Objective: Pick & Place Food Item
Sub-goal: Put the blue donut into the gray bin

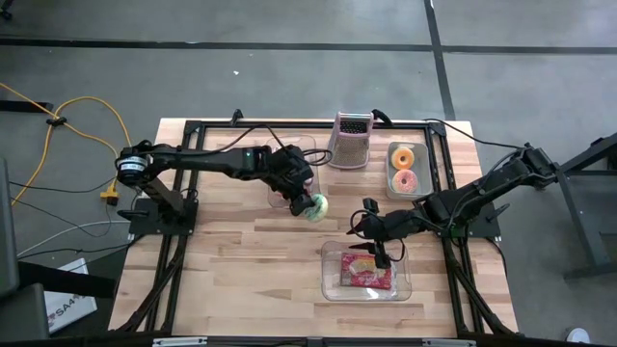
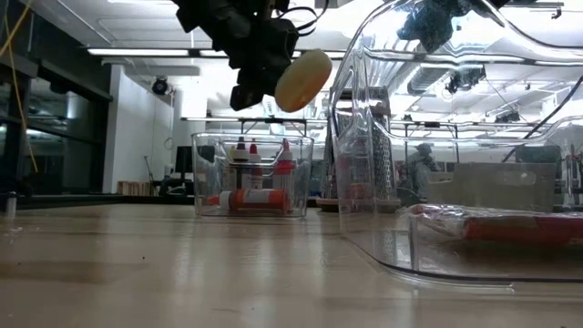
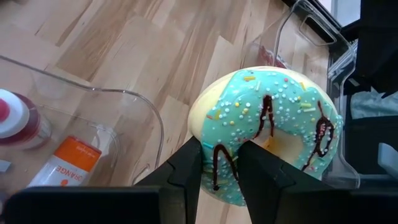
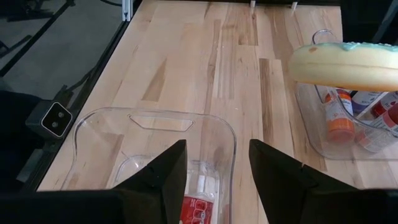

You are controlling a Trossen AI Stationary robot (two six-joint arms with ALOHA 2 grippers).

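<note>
Above the table's middle, my left gripper [image 3: 221, 177] pinches a round doughnut with teal icing, sprinkles and chocolate drizzle [image 3: 267, 127]; my wrist view shows the icing best. Right gripper [image 4: 217, 171] hangs spread over a clear plastic tray [image 4: 149, 121].

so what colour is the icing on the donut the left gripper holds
Teal with sprinkles and chocolate drizzle on the donut; left wrist view.
</note>
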